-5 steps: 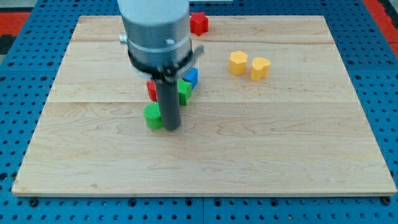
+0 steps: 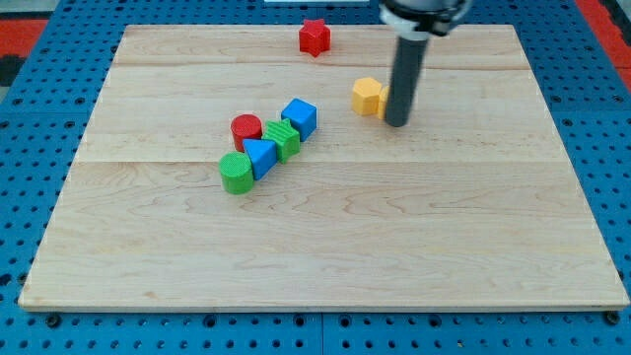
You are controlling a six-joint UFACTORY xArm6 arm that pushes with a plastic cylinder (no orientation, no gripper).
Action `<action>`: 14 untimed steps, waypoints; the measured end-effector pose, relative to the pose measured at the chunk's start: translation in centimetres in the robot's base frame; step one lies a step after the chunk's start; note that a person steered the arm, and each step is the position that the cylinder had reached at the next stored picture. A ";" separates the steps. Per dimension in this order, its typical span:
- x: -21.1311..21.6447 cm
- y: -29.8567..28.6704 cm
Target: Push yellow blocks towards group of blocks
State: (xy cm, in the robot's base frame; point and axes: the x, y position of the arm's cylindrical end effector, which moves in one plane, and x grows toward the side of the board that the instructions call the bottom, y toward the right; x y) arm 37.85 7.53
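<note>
One yellow block [image 2: 368, 96] lies right of the board's middle, near the top. My tip [image 2: 397, 122] rests on the board just to its right, the rod touching or nearly touching the block's right side. A second yellow block shows only in part; the rod hides the rest. The group lies to the left in a diagonal row: a blue cube [image 2: 300, 116], a green block [image 2: 282, 138], a red cylinder [image 2: 245, 127], a blue triangular block [image 2: 259, 155] and a green cylinder [image 2: 236, 173].
A red star-shaped block [image 2: 315, 36] sits alone at the board's top edge. The wooden board [image 2: 493, 247] lies on a blue perforated table.
The rod has moved from the group of blocks up and to the right, to the yellow blocks. The fully visible yellow block has shifted slightly left. The second yellow block now shows only in part.
</note>
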 end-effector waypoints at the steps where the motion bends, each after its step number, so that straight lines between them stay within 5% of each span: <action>1: 0.2 2.5; 2: -1.5 9.1; 3: -6.3 1.3; 4: -4.0 -7.9; 5: -2.6 -8.4; 6: -6.7 -1.8; 7: -5.8 6.2; 8: -0.1 6.1; 9: 1.8 0.0; 11: -2.9 6.5; 13: -2.4 -9.9; 14: -1.4 -6.2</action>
State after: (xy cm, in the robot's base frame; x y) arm 36.40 1.32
